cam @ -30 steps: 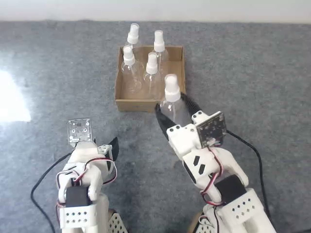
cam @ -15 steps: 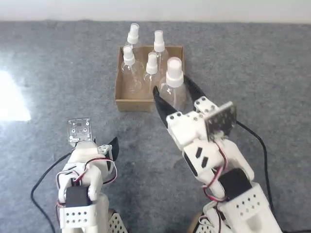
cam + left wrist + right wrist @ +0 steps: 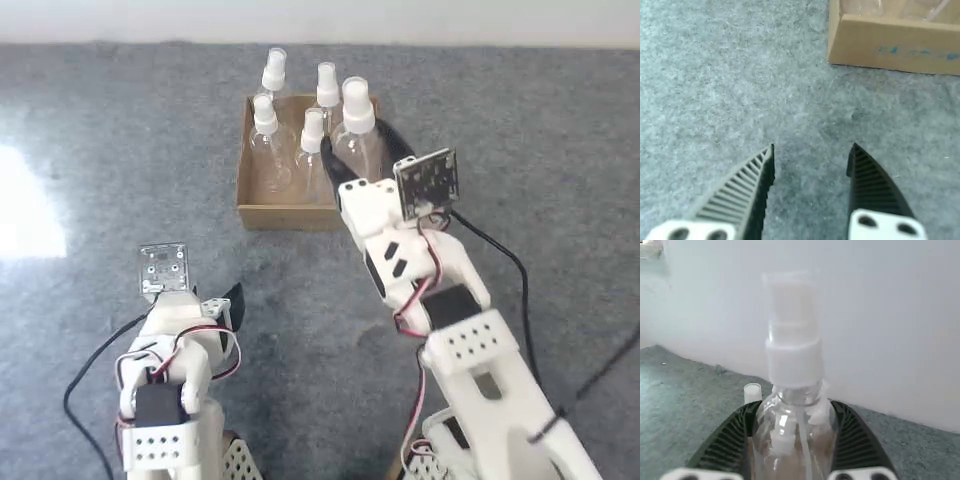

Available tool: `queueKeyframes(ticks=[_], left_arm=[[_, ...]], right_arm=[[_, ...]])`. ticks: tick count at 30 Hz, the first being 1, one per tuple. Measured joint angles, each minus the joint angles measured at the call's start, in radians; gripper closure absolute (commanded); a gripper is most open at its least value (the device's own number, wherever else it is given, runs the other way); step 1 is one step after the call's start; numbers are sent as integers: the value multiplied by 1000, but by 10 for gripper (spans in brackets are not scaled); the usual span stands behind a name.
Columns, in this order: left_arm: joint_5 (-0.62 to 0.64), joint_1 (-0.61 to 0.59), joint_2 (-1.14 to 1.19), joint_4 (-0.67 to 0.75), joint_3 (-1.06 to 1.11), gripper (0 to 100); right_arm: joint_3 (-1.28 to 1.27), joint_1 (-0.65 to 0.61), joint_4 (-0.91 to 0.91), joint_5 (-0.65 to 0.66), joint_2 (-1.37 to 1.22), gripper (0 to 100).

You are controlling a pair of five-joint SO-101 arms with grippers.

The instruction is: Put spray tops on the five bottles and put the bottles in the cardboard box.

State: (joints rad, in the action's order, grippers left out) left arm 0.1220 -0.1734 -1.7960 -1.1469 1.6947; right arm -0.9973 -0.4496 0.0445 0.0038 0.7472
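My right gripper [image 3: 362,152] is shut on a clear bottle [image 3: 360,140] with a white spray top [image 3: 356,103], held upright over the right side of the cardboard box [image 3: 285,215]. In the right wrist view the bottle [image 3: 792,435] sits between both black fingers [image 3: 735,432], its spray top [image 3: 792,340] above them. I cannot tell whether it rests on the box floor. Several other capped bottles [image 3: 266,135] stand upright in the box. My left gripper [image 3: 812,150] hangs open above the grey carpet, short of the box's near wall [image 3: 895,42].
Grey carpet [image 3: 120,160] covers the table on all sides of the box. The left arm [image 3: 175,340] sits folded at the near left. A black cable [image 3: 510,270] trails from the right arm. A white wall runs behind the table's far edge.
My right gripper has carried the capped bottle away from the near edge, from in front of the box's near right corner to over its right side. The left arm has not moved.
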Motion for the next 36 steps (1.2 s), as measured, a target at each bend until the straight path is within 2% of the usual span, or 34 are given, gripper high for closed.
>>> queueKeyframes(ticks=[10,27,36], left_arm=[[0,0,0,0,0,779],[0,0,0,0,0,779],[0,0,0,0,0,779]], right_arm=[[0,29,279,-2,-298,986],[2,95,631,-2,-657,986],[2,97,706,-3,-746,986]])
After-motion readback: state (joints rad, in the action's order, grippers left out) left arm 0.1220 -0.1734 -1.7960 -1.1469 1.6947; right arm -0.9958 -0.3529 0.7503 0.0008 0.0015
